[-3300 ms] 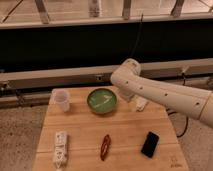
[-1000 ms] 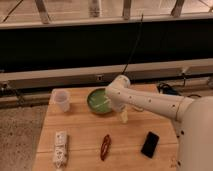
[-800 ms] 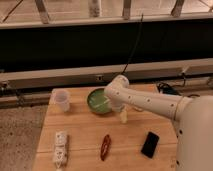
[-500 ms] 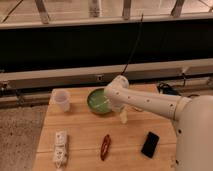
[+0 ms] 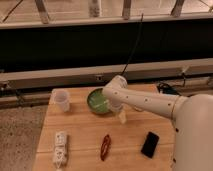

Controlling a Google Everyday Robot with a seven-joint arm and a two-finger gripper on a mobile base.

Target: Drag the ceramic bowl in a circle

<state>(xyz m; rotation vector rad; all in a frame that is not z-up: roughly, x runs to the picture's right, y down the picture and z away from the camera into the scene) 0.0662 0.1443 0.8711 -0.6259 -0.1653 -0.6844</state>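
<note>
The green ceramic bowl (image 5: 98, 102) sits on the wooden table (image 5: 80, 135) near its back middle, partly covered by my arm. My white arm reaches in from the right over the bowl's right side. My gripper (image 5: 121, 117) points down just right of the bowl, at its rim, its tip close to the table top. Whether it touches the bowl cannot be told.
A clear plastic cup (image 5: 62, 100) stands left of the bowl. A white power strip lies at the front left, a red-brown object (image 5: 105, 146) at the front middle, a black phone (image 5: 150, 144) at the front right. A dark wall and rail run behind the table.
Since 3.3 s ago my arm swung left and down to the bowl's right edge. In the last second the arm and bowl have barely shifted.
</note>
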